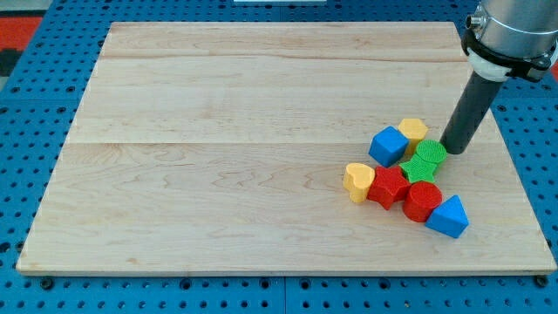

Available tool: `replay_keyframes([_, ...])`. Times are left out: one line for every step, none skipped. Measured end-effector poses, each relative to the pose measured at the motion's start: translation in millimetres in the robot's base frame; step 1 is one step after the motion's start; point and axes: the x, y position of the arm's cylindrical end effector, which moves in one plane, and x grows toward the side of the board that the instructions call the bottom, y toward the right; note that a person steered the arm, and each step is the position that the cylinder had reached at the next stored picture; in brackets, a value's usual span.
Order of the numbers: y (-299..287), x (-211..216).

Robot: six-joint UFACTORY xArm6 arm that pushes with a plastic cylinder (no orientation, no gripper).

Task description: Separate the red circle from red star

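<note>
The red circle lies at the view's lower right, touching the red star on its left. My tip stands above and to the right of them, right beside the green circle. A green star sits between the green circle and the red pair.
A blue cube and a yellow block lie above the cluster. A yellow heart touches the red star's left. A blue triangle touches the red circle's right. The wooden board ends close to the right.
</note>
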Motion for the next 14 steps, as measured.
replay_keyframes([0, -1])
replay_keyframes([0, -1])
replay_keyframes([8, -16])
replay_keyframes([12, -23])
replay_keyframes([38, -44])
replay_keyframes([96, -55])
replay_keyframes([125, -56])
replay_keyframes([125, -52])
replay_keyframes([114, -38])
replay_keyframes([95, -14])
replay_keyframes([75, -5])
replay_keyframes([75, -5])
replay_keyframes([73, -20])
replay_keyframes([48, -19])
